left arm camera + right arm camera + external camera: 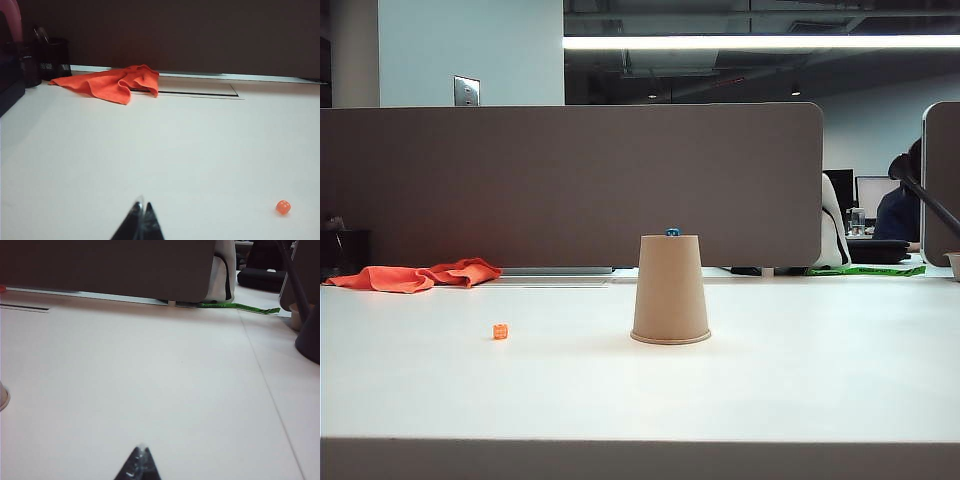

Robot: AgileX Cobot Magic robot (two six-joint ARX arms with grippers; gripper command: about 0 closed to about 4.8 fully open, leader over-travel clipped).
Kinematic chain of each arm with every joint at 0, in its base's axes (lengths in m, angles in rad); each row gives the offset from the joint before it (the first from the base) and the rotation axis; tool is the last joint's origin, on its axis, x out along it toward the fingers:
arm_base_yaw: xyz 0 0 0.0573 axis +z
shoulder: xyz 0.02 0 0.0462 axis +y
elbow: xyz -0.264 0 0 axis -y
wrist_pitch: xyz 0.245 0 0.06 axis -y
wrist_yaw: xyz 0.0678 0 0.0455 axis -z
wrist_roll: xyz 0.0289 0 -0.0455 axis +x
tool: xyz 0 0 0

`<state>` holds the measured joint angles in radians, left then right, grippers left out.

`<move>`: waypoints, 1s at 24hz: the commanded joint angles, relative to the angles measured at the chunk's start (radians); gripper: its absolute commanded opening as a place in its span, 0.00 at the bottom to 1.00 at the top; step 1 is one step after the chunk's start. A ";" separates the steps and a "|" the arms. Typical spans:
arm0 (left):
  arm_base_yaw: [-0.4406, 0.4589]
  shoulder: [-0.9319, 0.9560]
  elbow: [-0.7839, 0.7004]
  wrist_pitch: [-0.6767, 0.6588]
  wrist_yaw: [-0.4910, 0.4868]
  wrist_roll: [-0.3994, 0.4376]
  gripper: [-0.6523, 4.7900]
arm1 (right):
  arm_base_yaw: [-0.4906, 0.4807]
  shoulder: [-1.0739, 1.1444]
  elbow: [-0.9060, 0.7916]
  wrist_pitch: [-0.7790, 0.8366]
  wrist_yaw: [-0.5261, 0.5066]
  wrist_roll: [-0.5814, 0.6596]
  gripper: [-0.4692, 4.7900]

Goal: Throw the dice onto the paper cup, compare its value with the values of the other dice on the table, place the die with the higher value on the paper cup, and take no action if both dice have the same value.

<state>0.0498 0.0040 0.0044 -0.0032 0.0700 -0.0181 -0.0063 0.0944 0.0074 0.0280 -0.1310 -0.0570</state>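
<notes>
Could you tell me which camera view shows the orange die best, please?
The left wrist view: the orange die appears largest there, alone on the white table, ahead of the shut left gripper. The exterior view shows it tiny; the right wrist view misses it.

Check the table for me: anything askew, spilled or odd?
Nothing spilled. The paper cup stands upside down with the blue die on top; a crumpled orange cloth lies at the far-left edge. Both hands shut, empty.

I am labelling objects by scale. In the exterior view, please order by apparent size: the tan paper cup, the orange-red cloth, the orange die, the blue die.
1. Tan tapered paper cup, though nearer the camera.
2. Crumpled orange-red cloth, farther back, so possibly larger in reality.
3. Tiny orange die and tiny blue die atop the cup: alike, unranked.
</notes>
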 commanded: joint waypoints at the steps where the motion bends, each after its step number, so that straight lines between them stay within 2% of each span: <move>1: 0.000 0.001 0.003 0.011 0.005 0.003 0.11 | 0.000 0.000 -0.002 0.014 -0.001 0.004 0.09; 15: 0.000 0.001 0.003 -0.029 0.006 0.004 0.11 | 0.000 0.000 0.010 0.035 -0.001 0.003 0.09; 17: -0.001 0.001 0.003 -0.031 0.007 0.027 0.11 | 0.000 0.000 0.031 0.034 -0.002 0.000 0.09; 20: -0.001 0.001 0.003 -0.040 0.055 0.071 0.11 | 0.000 0.001 0.070 0.027 -0.002 -0.023 0.09; 24: -0.002 0.001 0.003 -0.044 0.150 0.072 0.11 | 0.001 0.002 0.134 0.029 -0.014 -0.090 0.09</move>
<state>0.0494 0.0044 0.0044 -0.0513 0.1757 0.0467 -0.0063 0.0952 0.1177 0.0402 -0.1322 -0.1074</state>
